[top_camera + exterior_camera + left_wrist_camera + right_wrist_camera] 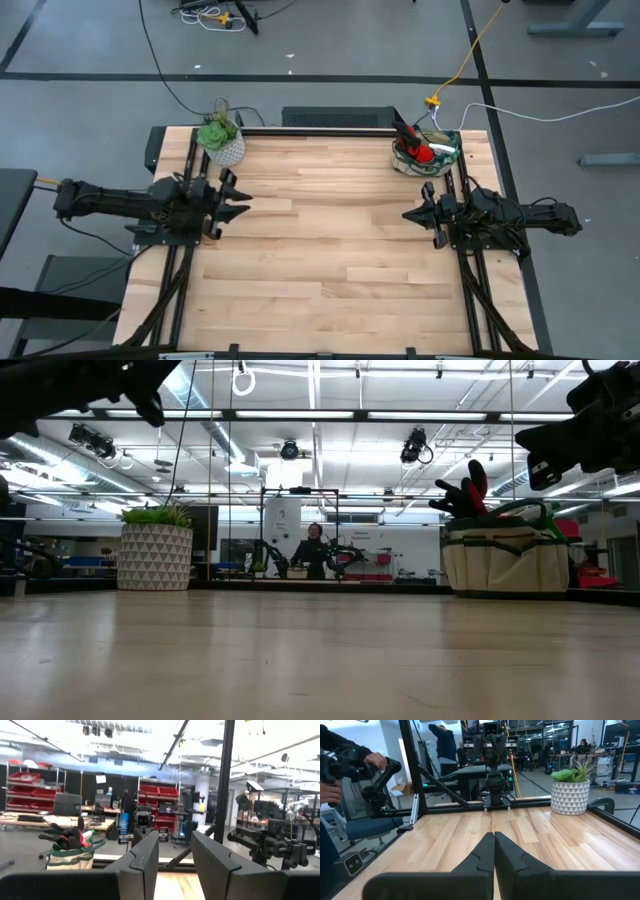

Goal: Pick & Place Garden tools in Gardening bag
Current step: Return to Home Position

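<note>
Hanging at the side edges, both claws empty

Your left claw [240, 197] hovers above the left edge of the tabletop [330, 250]. Its fingers are parted by a moderate gap and hold nothing. Your right claw [412, 213] hovers above the right edge with its fingers pressed together, also empty. Between them the whole middle of the wood lies bare, so you have open room across the width and down to the near edge. The gardening bag [427, 160] stands in the far right corner, close against both edges and just beyond the right claw. A black glove with red cuff [422, 152] sticks up out of it. The potted plant [222, 140] sits at the far left corner, just beyond the left claw.
</note>
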